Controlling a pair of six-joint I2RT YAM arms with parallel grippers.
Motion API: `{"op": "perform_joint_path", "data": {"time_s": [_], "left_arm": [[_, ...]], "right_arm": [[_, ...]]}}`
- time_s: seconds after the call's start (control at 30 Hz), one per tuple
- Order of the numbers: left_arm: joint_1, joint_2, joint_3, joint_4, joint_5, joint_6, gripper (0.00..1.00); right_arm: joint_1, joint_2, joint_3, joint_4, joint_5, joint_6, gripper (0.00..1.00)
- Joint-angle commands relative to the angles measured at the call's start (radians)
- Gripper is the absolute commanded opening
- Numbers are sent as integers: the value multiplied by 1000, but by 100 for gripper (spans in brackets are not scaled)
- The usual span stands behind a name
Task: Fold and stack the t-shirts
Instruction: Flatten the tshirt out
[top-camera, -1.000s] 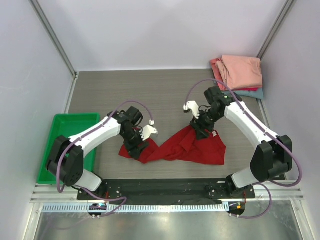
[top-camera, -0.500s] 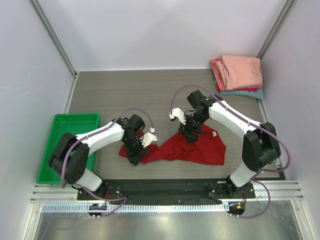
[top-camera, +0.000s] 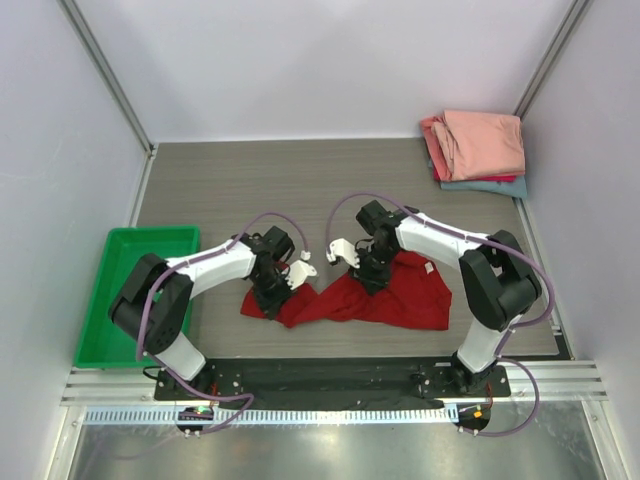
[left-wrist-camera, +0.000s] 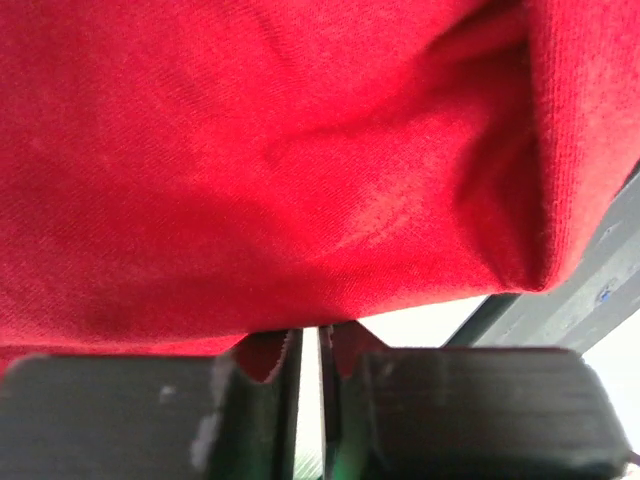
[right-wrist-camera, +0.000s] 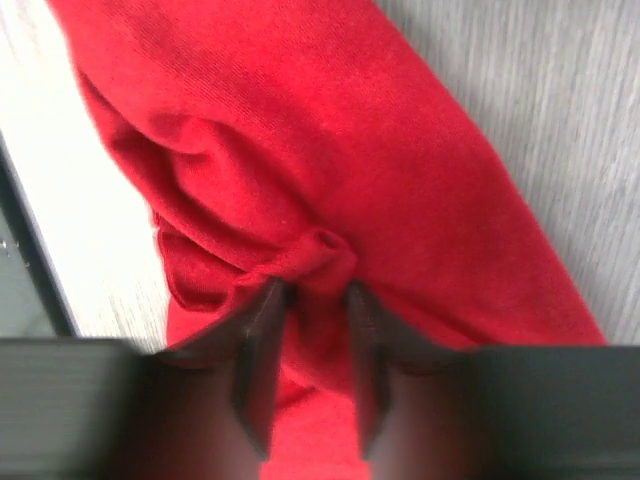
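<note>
Table (top-camera: 300, 185): grey wood-grain top. It carries everything below.
Red t-shirt (top-camera: 405, 300): lies crumpled and unfolded at the near middle of the table, spread between the two arms. A small white neck label (top-camera: 428, 267) shows near its far right edge.
Green tray (top-camera: 112, 300): sits at the table's left edge. The left arm crosses over its right wall and hides part of it.
Folded stack (top-camera: 482, 143): in the far right corner, with a salmon-pink shirt on top. Only thin red and teal edges of the shirts under it can be seen.
Left gripper (left-wrist-camera: 318, 372): on the shirt's left end, its fingers drawn almost together with a fold of red cloth nipped between them. Cloth fills its wrist view.
Right gripper (right-wrist-camera: 312, 335): on the shirt's far middle edge, its fingers narrowly apart and clamped on a bunched pinch of red cloth.
</note>
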Motion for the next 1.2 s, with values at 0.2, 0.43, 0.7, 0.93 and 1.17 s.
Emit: {"op": "perform_joint_path", "data": {"time_s": [0.2,0.43,0.7,0.93,1.17], "left_arm": [[39,-35,15,14,-24,41,0],[219,-67,395,-141,-54,141,0],[329,138,961,-241,-100,198,0],[371,313,1167,-232,-163,239,0],[388,382,1310,-256,-121,215,0]], "right_arm": [[1,-168,38,116,117,39,1],[-19,-338,263,170,270,-17,1],[-66,-294,516,276,396,-58,1],[-46,-482,395,92,307,-50,1],[-40,-651,265,-54,304,-30,1]]}}
